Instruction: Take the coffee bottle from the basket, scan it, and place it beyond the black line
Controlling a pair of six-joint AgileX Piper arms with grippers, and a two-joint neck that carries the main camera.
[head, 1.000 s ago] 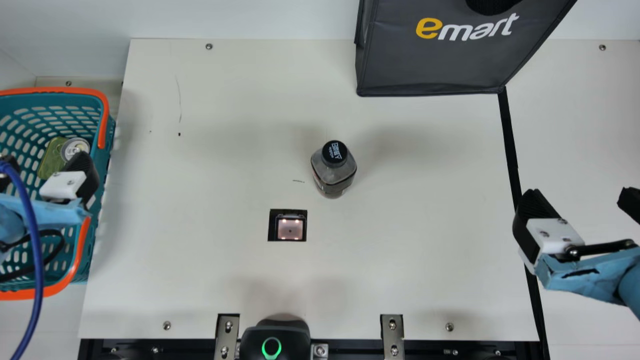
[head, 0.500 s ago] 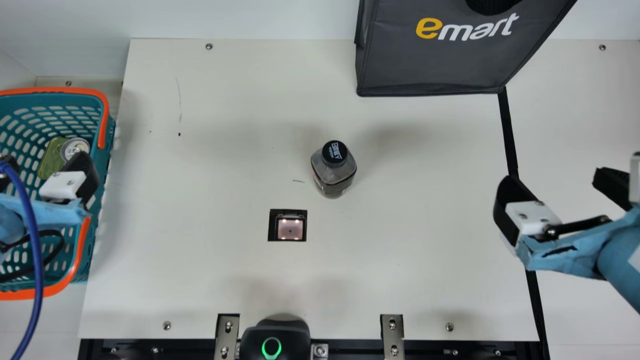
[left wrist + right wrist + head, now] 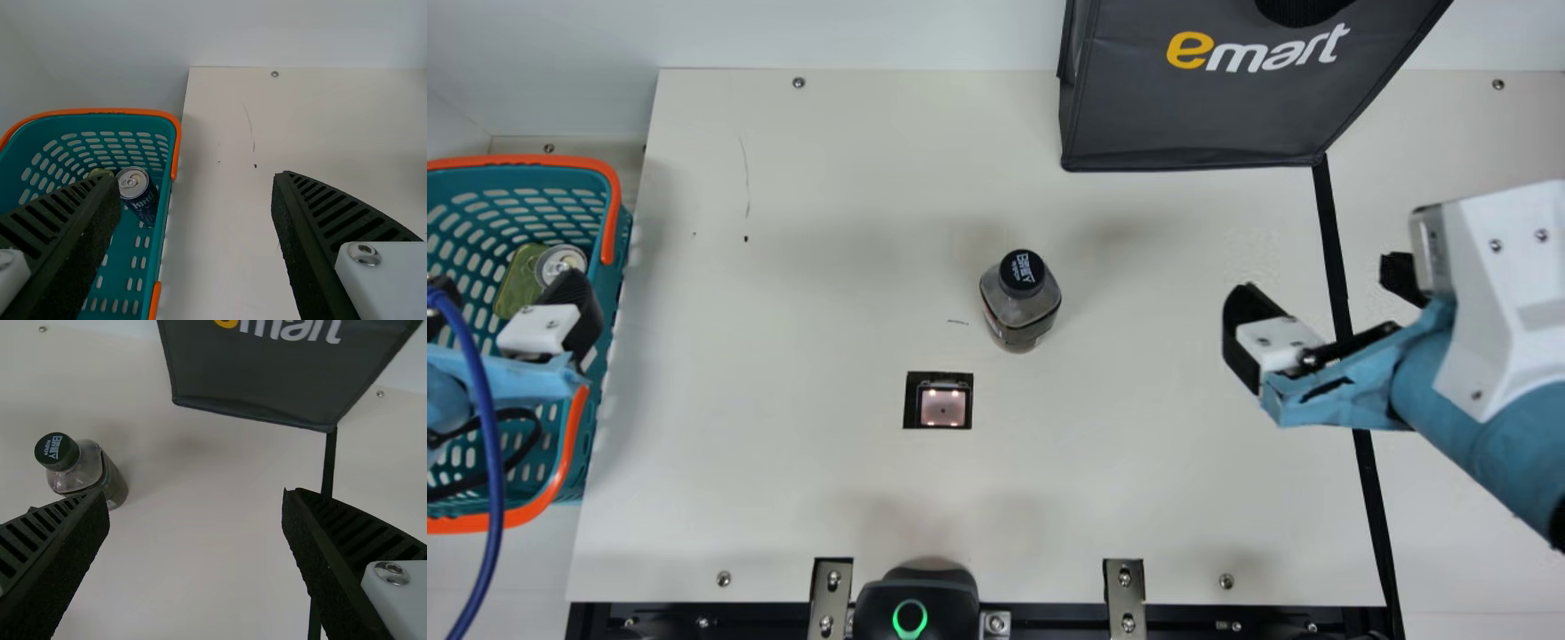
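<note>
The worktop (image 3: 827,498) is smooth and matt, with small metal screws (image 3: 723,579) near its edges. At the left of the frame, the basket (image 3: 614,302) looks like smooth plastic with a soft sheen; the can lid (image 3: 562,260) inside is shiny metal. Near the centre, the bottle (image 3: 1018,307) is smooth, glossy and see-through. The bag (image 3: 1192,116) at upper right looks like matt, lightly creased cloth. At right, the right end effector (image 3: 1320,284) has rough, ribbed black pads (image 3: 1243,324) and wrinkled blue wrapping (image 3: 1423,364). The brackets (image 3: 1125,600) at the bottom are dull-shining metal.
</note>
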